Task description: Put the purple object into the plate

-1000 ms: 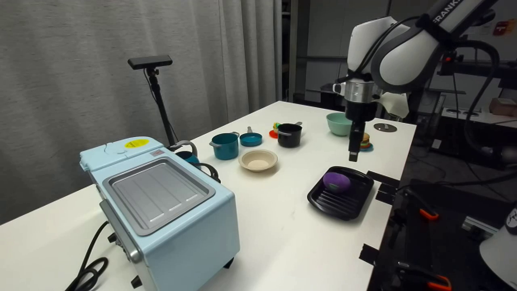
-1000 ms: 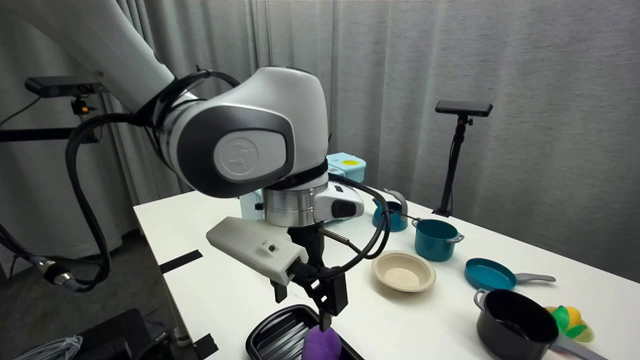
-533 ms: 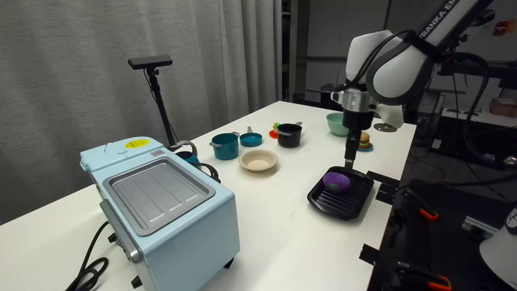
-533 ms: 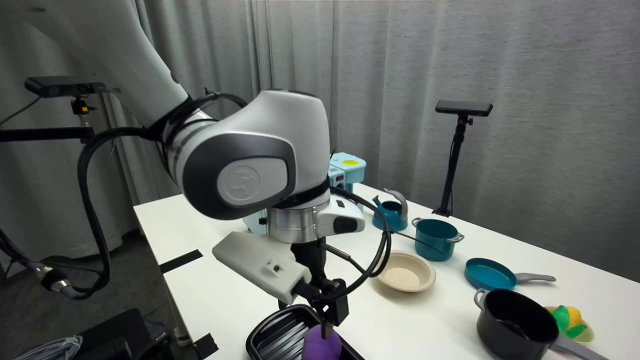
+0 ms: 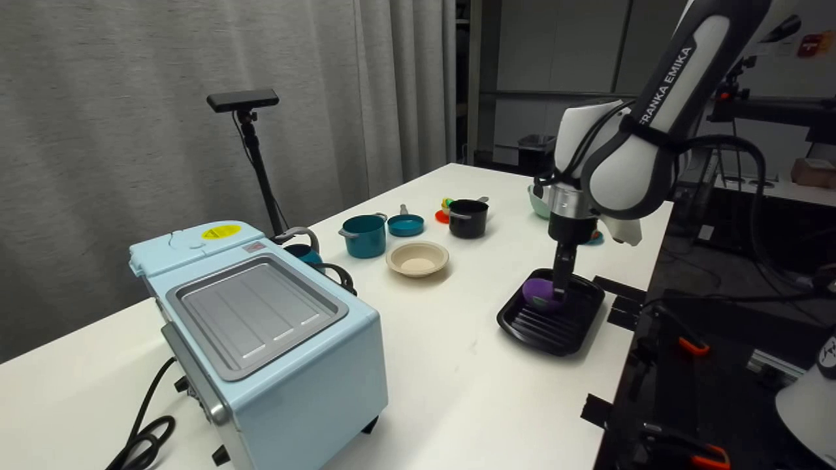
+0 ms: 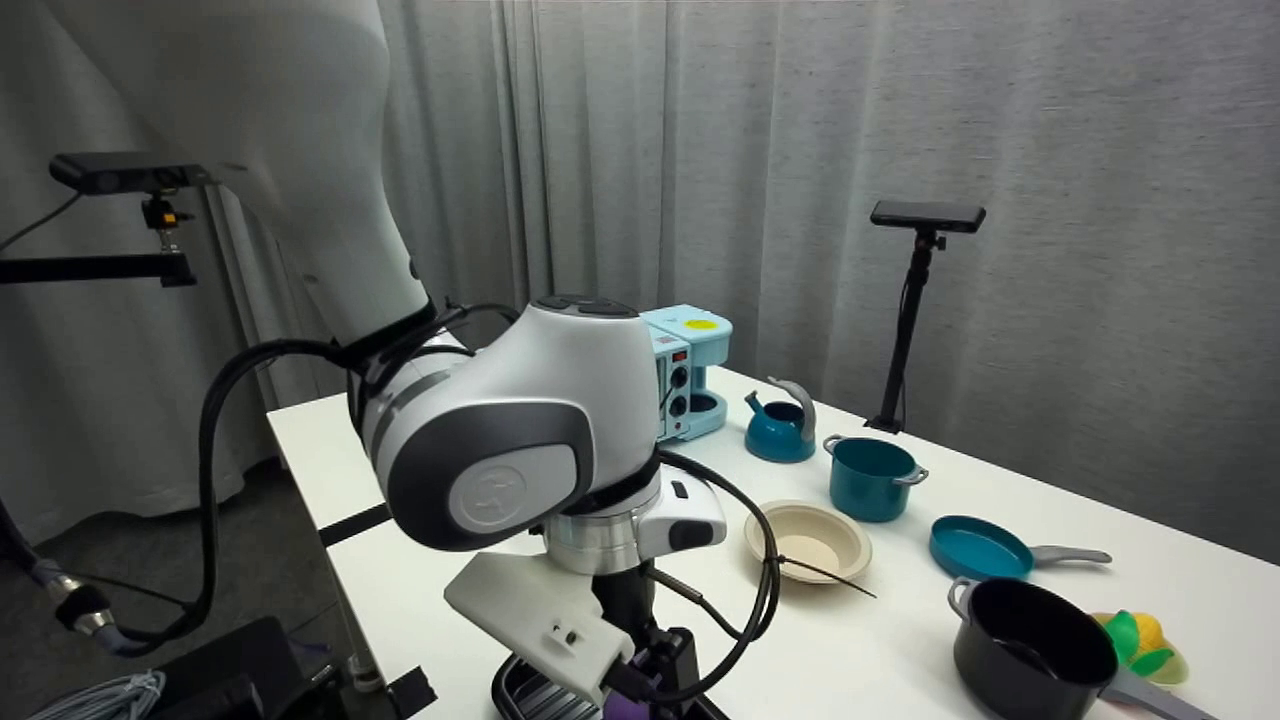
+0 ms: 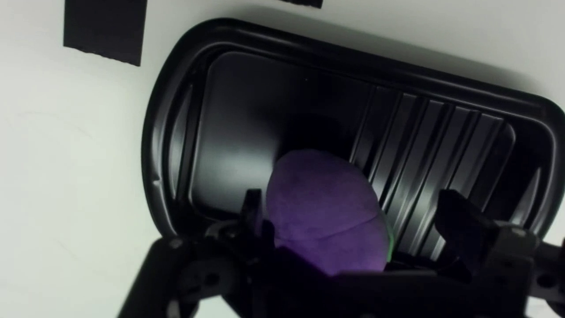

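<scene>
Your tool (image 7: 351, 196) is spread wide, with the purple plush toy (image 7: 326, 212) between its two fingers (image 7: 461, 218). You can see a gap at one finger; whether the other touches the toy, you cannot tell. The toy sits in the black ridged tray (image 7: 152, 132) on the white counter (image 5: 450, 385), apart from the cream dish (image 5: 417, 262).

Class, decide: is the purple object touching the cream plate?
Apart: an exterior view shows white tabletop between the cream plate and the black tray holding the purple object.

black tray (image 7: 309, 95) glossy; purple object (image 7: 324, 207) matt, cloth-like
</scene>
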